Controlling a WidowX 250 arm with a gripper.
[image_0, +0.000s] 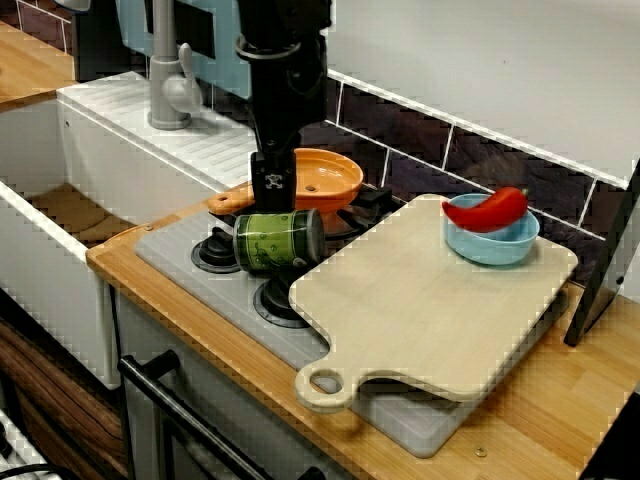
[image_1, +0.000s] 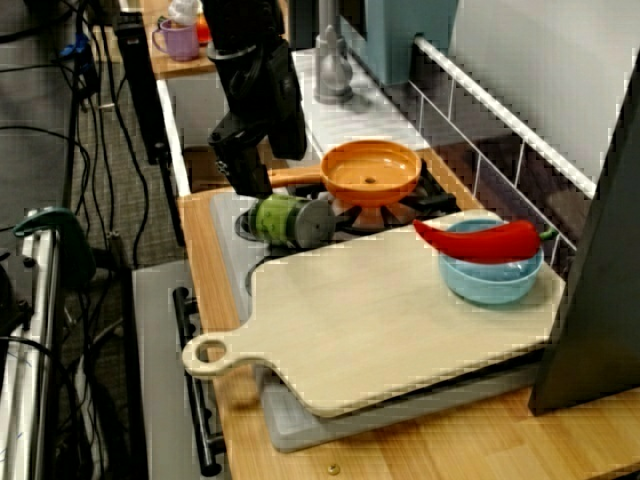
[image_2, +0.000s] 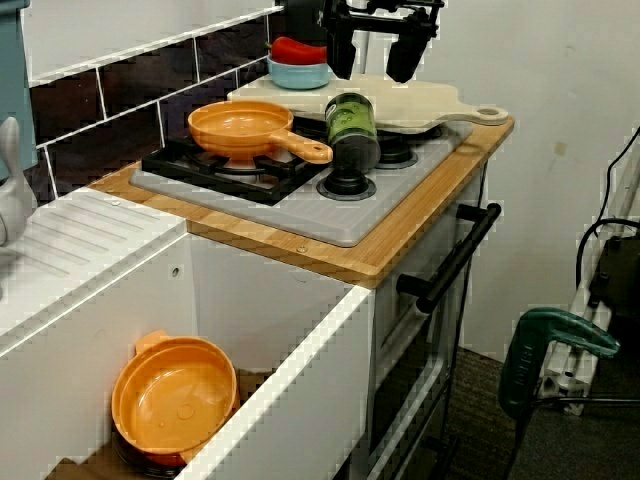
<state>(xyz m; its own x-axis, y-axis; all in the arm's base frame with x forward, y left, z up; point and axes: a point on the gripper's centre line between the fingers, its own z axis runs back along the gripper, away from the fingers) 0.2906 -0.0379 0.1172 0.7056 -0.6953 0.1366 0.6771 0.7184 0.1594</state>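
Can (image_0: 278, 240), green and lying on its side, rests on the hob (image_0: 180, 255) at the hob's front left, over the burners there. The gripper (image_2: 370, 70) hangs just above the can. In the view from the sink side its fingers (image_2: 340, 50) stand spread wide apart, jaws open and holding nothing. Whether a fingertip touches the can I cannot tell.

An orange pan (image_0: 325, 180) sits on the hob's back left burner, just behind the can, its handle pointing left. A pale board (image_0: 430, 300) covers the hob's right half, its looped handle jutting past the hob's front edge. The can's lid end lies close to the board's near corner. At the hob's far right, on the board, stands a blue bowl (image_0: 495, 245) with a red pepper (image_0: 490, 210) lying across its rim. Left of the hob, an orange pot (image_2: 175, 395) sits down in the sink (image_2: 280, 370).
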